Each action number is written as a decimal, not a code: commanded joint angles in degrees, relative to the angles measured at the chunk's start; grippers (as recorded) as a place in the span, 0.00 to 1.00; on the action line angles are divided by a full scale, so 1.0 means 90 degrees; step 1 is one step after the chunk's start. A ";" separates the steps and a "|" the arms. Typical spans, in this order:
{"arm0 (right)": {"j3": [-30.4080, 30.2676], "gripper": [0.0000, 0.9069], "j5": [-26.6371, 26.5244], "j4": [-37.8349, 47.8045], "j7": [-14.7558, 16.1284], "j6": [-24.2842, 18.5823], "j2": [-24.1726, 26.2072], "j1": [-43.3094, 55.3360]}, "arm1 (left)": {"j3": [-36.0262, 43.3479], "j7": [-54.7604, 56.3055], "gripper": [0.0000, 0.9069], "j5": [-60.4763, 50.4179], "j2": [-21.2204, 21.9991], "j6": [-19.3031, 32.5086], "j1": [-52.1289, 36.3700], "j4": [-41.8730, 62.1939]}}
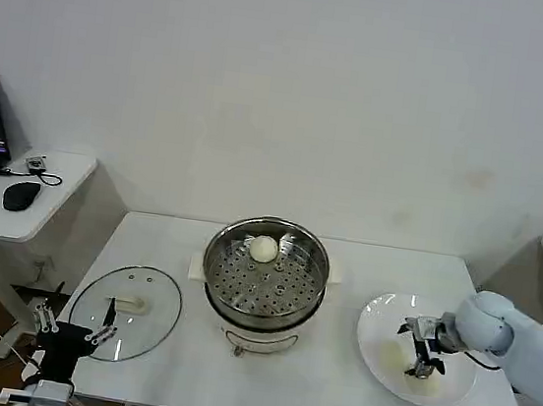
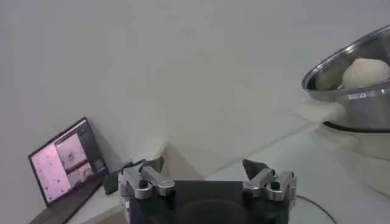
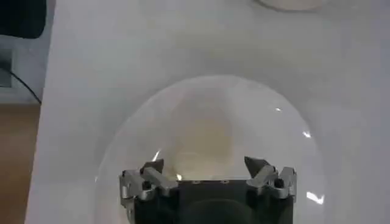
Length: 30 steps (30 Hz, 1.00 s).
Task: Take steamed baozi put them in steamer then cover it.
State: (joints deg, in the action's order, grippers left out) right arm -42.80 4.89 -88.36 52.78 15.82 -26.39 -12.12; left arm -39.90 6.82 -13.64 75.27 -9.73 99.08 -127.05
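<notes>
We observe the steamer at the centre of the white table, its perforated tray exposed and uncovered. One steamed baozi rests on the tray toward the far side; in the left wrist view the same bun sits above the steel rim. The cover lies flat on the table on the robot's left side of the steamer, handle up, close to the table's left edge.

The right gripper hangs low over the white plate on the robot's right side of the steamer. Its fingers are spread wide with nothing between them, as the right wrist view confirms. Pale buns lie on the plate directly beneath and beside the fingers; we cannot tell whether the fingers touch them.

The left gripper is parked off the table's near-left corner, just beside the cover, fingers spread wide and empty. A laptop stands on the side desk.
</notes>
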 commanded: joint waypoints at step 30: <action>-0.0525 0.70 -0.0449 -0.0072 0.0331 0.0212 -0.0008 0.1652 | -0.0003 0.0003 1.00 -0.0025 0.0000 -0.0054 -0.0015 -0.0082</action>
State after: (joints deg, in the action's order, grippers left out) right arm -45.48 4.17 -87.53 54.73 17.61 -27.76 -7.96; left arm -39.95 6.88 -13.87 75.28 -10.18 98.93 -127.77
